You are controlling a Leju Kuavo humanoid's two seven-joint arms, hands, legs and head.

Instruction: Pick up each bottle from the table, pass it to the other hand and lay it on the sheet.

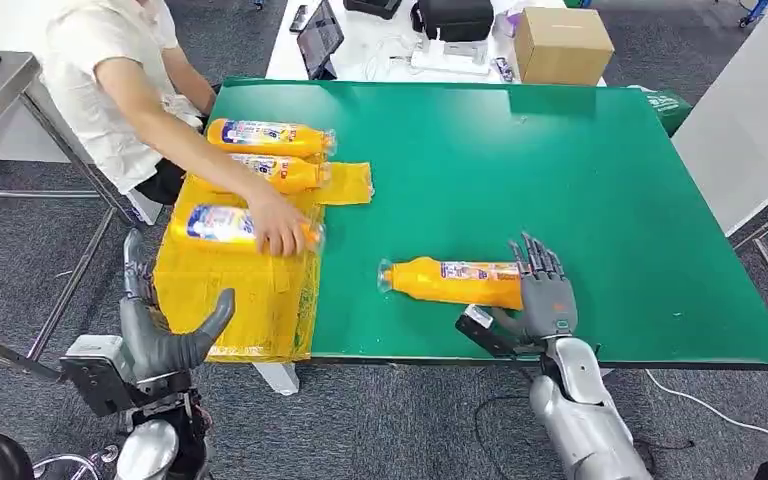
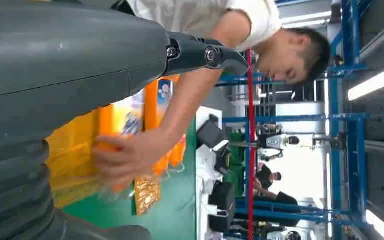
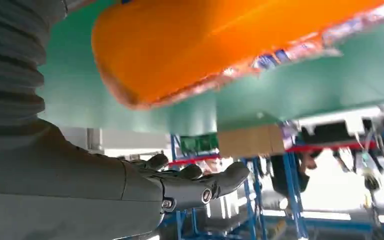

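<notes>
Item: one orange bottle (image 1: 452,282) lying on its side on the green table (image 1: 580,180), cap end pointing toward the yellow sheet (image 1: 250,300), base end just at the right hand (image 1: 545,295). That hand moves above the table with fingers spread and extended beside the bottle's base, thumb low at the table edge — not yet closed on anything. The left hand (image 1: 165,335) waits off the near corner of the sheet, fingers apart, holding nothing. Three more bottles (image 1: 270,137) lie on the sheet; a person's hand (image 1: 280,232) rests on the nearest of them. Handling note, as a judgement: the right hand should wrap the body near its middle, not the tapered cap end, and close firmly before lifting, since the clear shrink film looks slick. Keep the bottle level for the hand-over, leaving one end free for the left hand. Wait for the person's arm to leave the sheet. Materials: smooth rounded plastic body, glossy blue-and-white label, crinkled film at both ends; the sheet is thin, wrinkled and draped over the table edge; the table is matte and flat.
</notes>
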